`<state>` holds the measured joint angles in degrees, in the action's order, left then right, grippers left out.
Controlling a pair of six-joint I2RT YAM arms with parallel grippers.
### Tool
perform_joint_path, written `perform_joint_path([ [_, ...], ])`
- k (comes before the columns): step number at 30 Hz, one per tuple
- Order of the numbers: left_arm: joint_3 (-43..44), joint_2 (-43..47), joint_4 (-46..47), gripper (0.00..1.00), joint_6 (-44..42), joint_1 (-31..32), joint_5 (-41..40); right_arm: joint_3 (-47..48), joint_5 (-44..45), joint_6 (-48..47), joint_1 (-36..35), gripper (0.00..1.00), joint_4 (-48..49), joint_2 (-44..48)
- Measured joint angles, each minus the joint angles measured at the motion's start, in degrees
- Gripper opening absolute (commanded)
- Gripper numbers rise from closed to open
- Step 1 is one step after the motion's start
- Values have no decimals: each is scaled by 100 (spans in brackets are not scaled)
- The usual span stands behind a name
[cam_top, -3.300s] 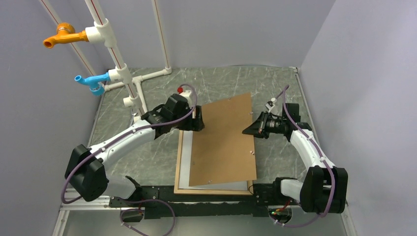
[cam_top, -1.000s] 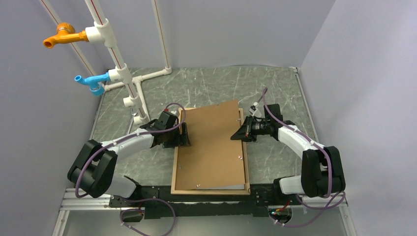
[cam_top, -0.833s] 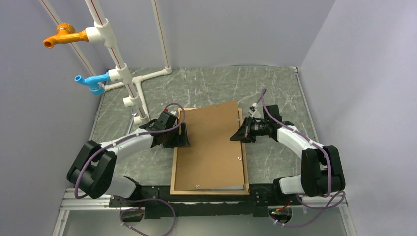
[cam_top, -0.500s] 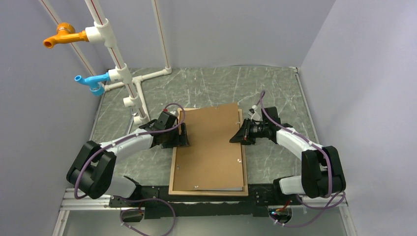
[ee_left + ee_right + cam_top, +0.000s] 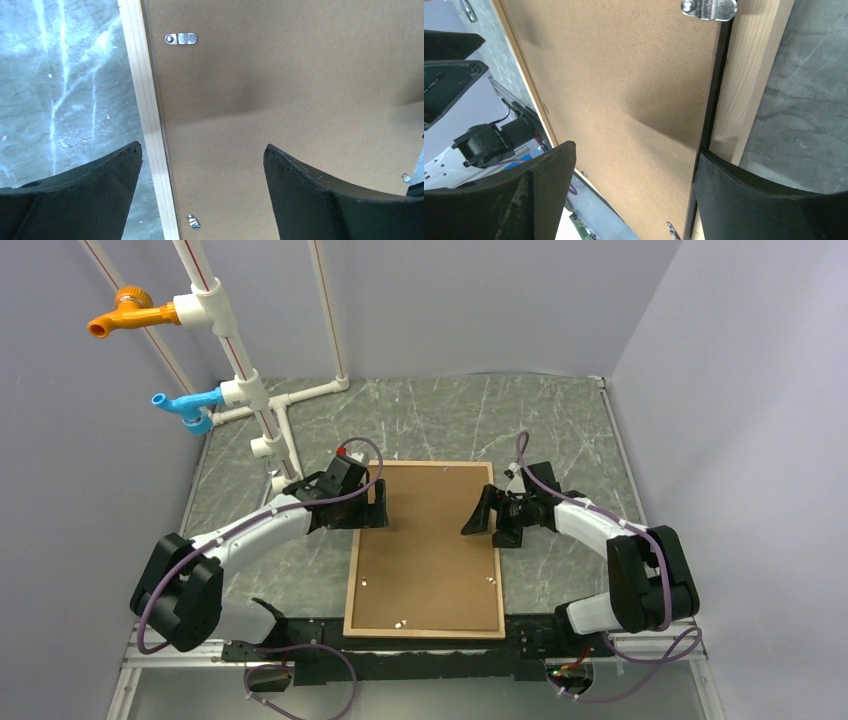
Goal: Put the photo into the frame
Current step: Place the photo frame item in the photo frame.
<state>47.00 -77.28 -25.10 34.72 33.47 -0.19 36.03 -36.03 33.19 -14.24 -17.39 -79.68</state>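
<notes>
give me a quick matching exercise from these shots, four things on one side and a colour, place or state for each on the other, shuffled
Things:
1 backing board
2 frame
3 left gripper
4 upper tap

Descriptions:
a orange, fixed to the white pipe
b open, astride the frame's left strip
c brown, lying flat inside the frame
d light wood, flat on the table

Pairs: 1-c, 2-d, 3-b, 4-a

- Soft, even light is filling the top view, without glare.
- Diffuse shadows are falling across the backing board [image 5: 300,100] in both wrist views.
- The frame [image 5: 749,85] is showing sharp wood grain.
</notes>
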Motion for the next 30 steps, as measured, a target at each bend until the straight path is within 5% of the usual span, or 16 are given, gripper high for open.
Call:
perform_joint_path([
  [11,221,289,-603,96,-20,313,-599,313,511,-153,-444,99,-289,-149],
  [30,293,739,-964,97,72,391,-791,1128,2120,-310,-1182,100,-1515,-170],
])
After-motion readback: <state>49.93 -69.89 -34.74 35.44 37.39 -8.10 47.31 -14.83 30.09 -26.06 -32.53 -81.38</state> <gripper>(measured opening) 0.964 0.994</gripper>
